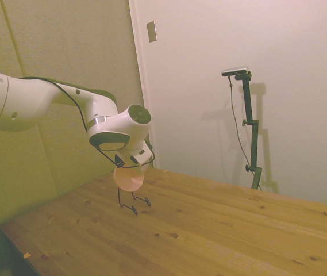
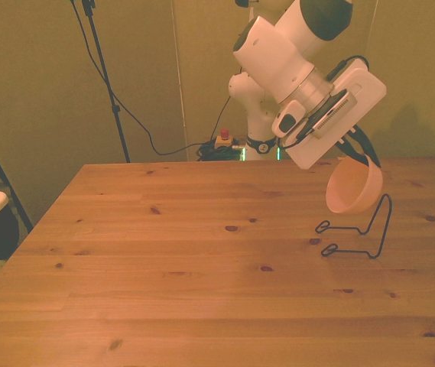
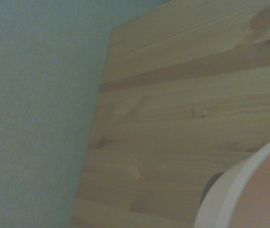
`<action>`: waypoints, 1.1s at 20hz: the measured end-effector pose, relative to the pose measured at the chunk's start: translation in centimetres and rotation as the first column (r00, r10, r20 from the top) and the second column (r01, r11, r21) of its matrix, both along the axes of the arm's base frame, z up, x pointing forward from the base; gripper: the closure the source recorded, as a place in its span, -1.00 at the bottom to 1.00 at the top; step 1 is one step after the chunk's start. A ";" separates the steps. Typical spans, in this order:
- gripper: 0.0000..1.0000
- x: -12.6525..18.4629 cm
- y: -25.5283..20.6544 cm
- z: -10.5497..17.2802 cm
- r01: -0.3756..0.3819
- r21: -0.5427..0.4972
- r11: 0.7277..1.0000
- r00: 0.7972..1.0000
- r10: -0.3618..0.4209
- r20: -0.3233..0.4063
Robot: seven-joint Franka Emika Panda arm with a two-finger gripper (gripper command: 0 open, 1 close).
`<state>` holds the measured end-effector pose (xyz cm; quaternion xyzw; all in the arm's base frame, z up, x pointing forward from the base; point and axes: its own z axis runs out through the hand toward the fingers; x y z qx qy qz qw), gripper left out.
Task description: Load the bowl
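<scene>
White Franka arm (image 1: 48,100) reaches out with wrist bent down, gripper (image 2: 355,157) clamped on rim of small round salmon-pink plastic bowl (image 2: 352,187). Bowl held tipped on edge, in air just above thin black wire rack (image 2: 362,229) on wooden table (image 2: 202,260); contact with rack unclear. Wrist view: blurred bowl rim (image 3: 248,194) over table planks. Rack near front view's right.

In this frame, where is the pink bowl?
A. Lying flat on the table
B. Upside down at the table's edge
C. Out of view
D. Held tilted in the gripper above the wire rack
D: the bowl hangs tilted from the gripper, above the wire rack, clear of the table.
</scene>
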<state>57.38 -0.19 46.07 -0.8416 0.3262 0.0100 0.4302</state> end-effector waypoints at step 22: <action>1.00 1.2 -0.8 -6.8 -0.036 0.151 0.988 0.997 0.026 0.067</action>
